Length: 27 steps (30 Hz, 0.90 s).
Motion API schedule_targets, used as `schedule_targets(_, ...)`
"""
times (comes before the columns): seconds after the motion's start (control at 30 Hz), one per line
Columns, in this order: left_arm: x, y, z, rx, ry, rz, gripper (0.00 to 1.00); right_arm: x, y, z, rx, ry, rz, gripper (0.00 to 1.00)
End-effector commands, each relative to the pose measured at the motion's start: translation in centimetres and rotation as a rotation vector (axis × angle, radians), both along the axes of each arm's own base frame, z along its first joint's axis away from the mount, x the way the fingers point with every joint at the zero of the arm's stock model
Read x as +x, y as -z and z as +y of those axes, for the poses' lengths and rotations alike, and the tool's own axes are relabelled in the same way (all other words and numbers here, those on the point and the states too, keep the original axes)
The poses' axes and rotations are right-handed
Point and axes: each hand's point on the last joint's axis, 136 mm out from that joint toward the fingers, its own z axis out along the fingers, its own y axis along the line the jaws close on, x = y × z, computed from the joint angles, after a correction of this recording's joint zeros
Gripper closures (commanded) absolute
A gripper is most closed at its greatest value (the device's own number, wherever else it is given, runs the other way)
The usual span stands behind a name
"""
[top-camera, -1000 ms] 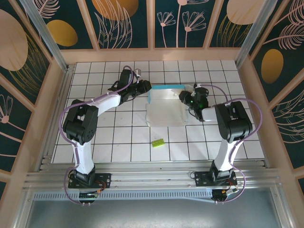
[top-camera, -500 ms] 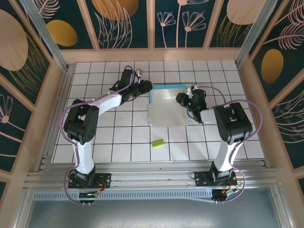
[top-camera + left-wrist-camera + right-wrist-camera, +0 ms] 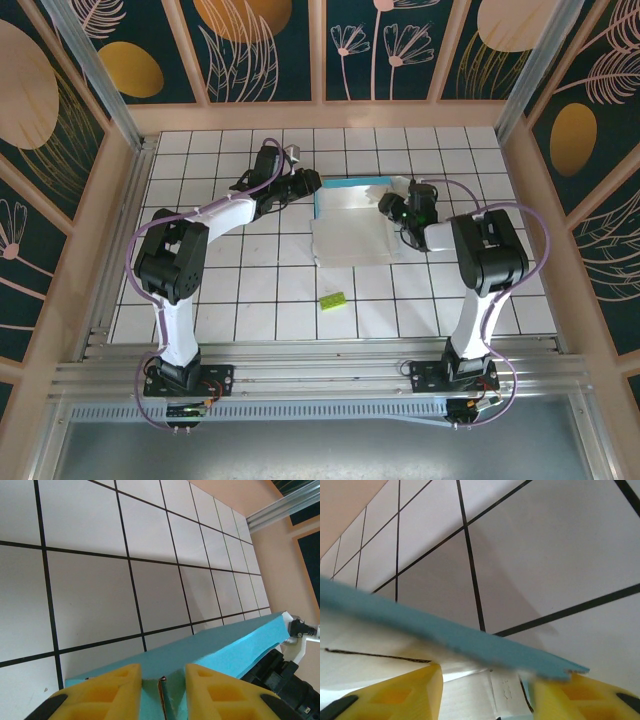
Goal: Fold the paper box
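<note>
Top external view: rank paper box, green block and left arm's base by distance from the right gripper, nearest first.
1. Paper box, directly left of the right gripper, at its fingertips.
2. Green block, nearer the camera, slightly left.
3. Left arm's base, far left at the near edge.

One paper box (image 3: pixel 350 222), partly folded, teal and white. One small lime-green block (image 3: pixel 332 299). Two robot arms, each with one tool: left tool (image 3: pixel 312 183), right tool (image 3: pixel 391 210). One tiled tabletop (image 3: pixel 250 300).

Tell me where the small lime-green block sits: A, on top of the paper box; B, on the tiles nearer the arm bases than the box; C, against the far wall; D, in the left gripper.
B: the lime-green block lies on bare tiles, apart from the paper box and nearer the bases.
</note>
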Motion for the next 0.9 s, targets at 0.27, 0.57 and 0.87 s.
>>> schedule_targets(0.27,-1.0,1.8,-0.5,0.03,0.035,0.051,0.72,0.2,-0.8,1.1,0.04,-0.045,-0.047,0.69)
schedule_targets(0.57,-0.9,1.9,-0.6,0.027,0.037,0.056,0.72,-0.6,1.3,3.5,0.063,-0.108,0.01,0.7)
schedule_targets(0.87,-0.9,1.8,-0.5,0.033,0.036,0.055,0.72,-1.4,-2.5,3.2,0.013,-0.136,-0.068,0.64)
